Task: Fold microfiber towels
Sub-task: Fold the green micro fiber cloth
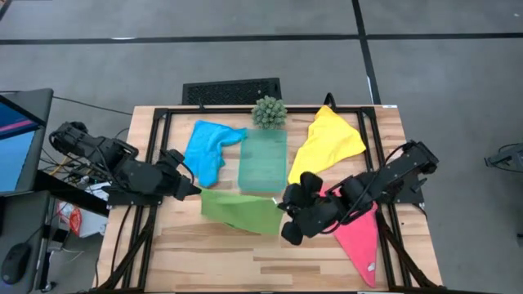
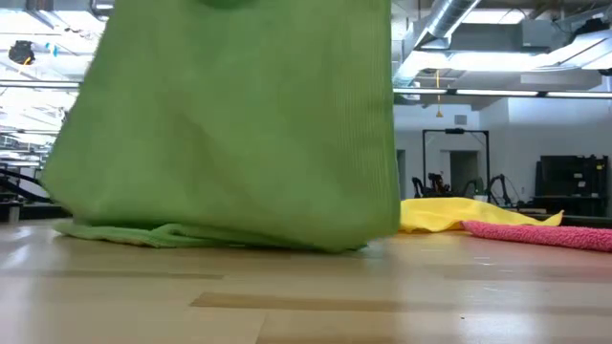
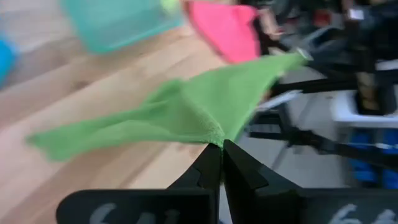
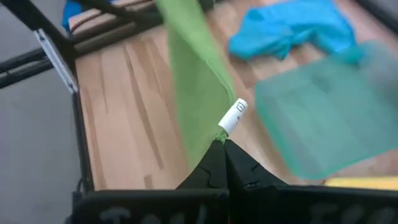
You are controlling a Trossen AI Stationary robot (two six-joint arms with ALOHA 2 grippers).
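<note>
The lime green towel (image 1: 241,211) is stretched between my two grippers over the middle of the table. In the low view the green towel (image 2: 229,124) hangs like a sheet, its lower edge (image 2: 191,234) on the wood. My left gripper (image 1: 194,189) is shut on its left corner and my right gripper (image 1: 283,204) on its right corner. The blue towel (image 1: 208,147) lies crumpled at the far left, the yellow towel (image 1: 327,143) at the far right. The pink towel (image 1: 359,237) lies at the near right, partly under my right arm. My left gripper (image 3: 216,149) pinches a corner of the green towel (image 3: 211,134) between its two shut fingers, slanting down from the table's left. The cloth spreads away from the fingers toward the other arm. My right gripper (image 4: 222,144) pinches the towel's corner that bears a white label (image 4: 231,117), slanting down from the table's right. The cloth runs from that corner toward the left arm.
A translucent teal tray (image 1: 263,159) lies just beyond the green towel, with a small spiky green plant (image 1: 268,112) at its far end. A black frame (image 1: 155,147) borders the table. Bare wood (image 1: 245,261) shows along the near edge.
</note>
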